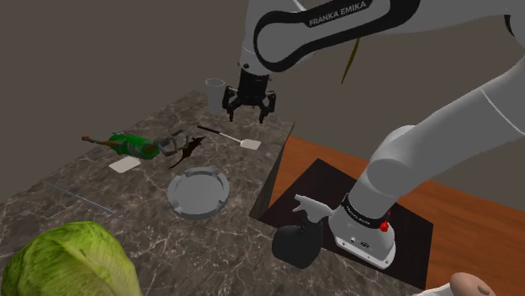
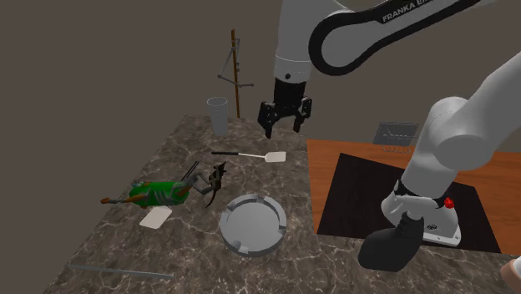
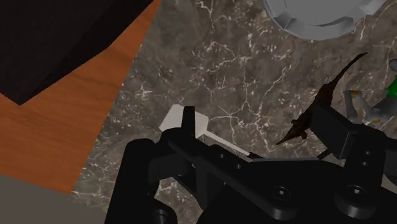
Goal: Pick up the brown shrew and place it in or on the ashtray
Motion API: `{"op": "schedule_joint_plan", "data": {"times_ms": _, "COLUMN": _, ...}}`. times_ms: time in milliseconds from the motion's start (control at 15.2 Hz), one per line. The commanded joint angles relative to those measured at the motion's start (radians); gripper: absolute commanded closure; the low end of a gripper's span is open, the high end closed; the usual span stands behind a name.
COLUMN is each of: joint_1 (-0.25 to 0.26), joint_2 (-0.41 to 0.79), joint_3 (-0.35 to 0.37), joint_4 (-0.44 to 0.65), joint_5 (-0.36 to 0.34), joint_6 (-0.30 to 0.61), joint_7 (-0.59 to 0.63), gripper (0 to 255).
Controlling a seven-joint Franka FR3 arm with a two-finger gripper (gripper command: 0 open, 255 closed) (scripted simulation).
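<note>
Well below and aside of the gripper (image 1: 249, 109), brown shrew (image 1: 191, 151) near ashtray (image 1: 198, 194).

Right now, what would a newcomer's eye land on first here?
The white arm arcs over the dark marbled counter, its black gripper hanging open above a white-bladed spatula near the far edge. Next, the big green leafy head at the shoulder view's lower left, and the grey ashtray mid-counter with the small brown shrew just beyond it.
</note>
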Motion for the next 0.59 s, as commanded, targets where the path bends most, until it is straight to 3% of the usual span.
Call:
{"op": "schedule_joint_plan", "data": {"times_ms": 0, "joint_1": -0.016, "joint_2": 0.077, "joint_3": 0.042, "joint_4": 0.019, "joint_5": -0.008, "joint_6": 0.070, "joint_7": 0.092, "gripper": 0}}
{"op": "schedule_joint_plan", "data": {"times_ms": 264, "joint_1": -0.055, "joint_2": 0.242, "joint_3": 0.116, "joint_4": 0.087, "joint_5": -0.069, "joint_6": 0.182, "joint_7": 0.286, "gripper": 0}}
{"op": "schedule_joint_plan", "data": {"times_ms": 528, "joint_1": -0.082, "joint_2": 0.420, "joint_3": 0.161, "joint_4": 0.182, "joint_5": -0.192, "joint_6": 0.265, "joint_7": 0.508, "gripper": 0}}
